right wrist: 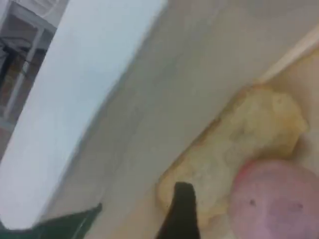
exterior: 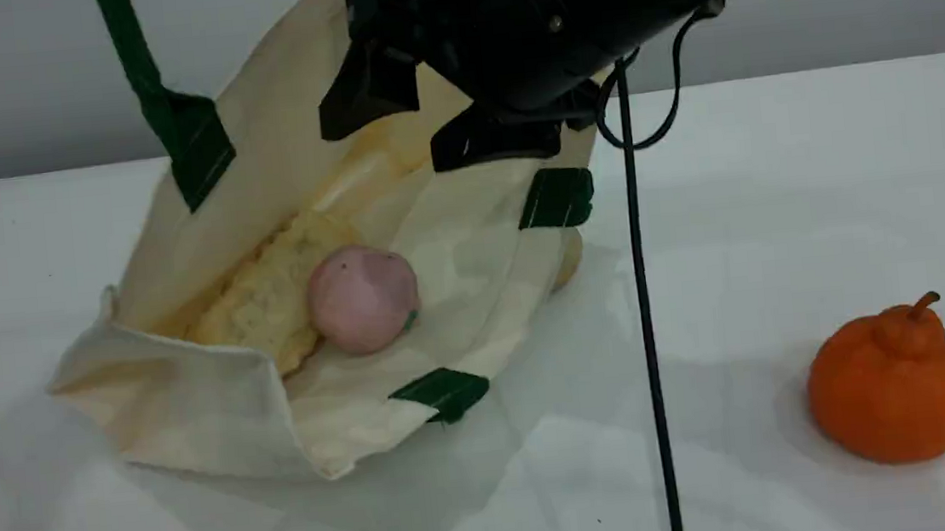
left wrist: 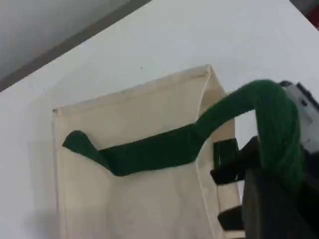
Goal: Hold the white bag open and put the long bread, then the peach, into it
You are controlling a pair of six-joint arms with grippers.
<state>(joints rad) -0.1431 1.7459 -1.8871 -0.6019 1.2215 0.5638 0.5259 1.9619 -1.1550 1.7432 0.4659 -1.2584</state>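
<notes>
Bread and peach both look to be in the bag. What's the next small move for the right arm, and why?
Probably lift the right gripper straight up and out of the bag. Its jaws are open and empty, and the peach lies free against the bread inside. The left gripper should keep holding the green strap so the mouth does not fall shut on the arm.

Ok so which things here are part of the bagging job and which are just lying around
Part of the job:
white bag
long bread, inside the bag
peach, inside the bag

Just lying about:
orange stemmed fruit, on the table
</notes>
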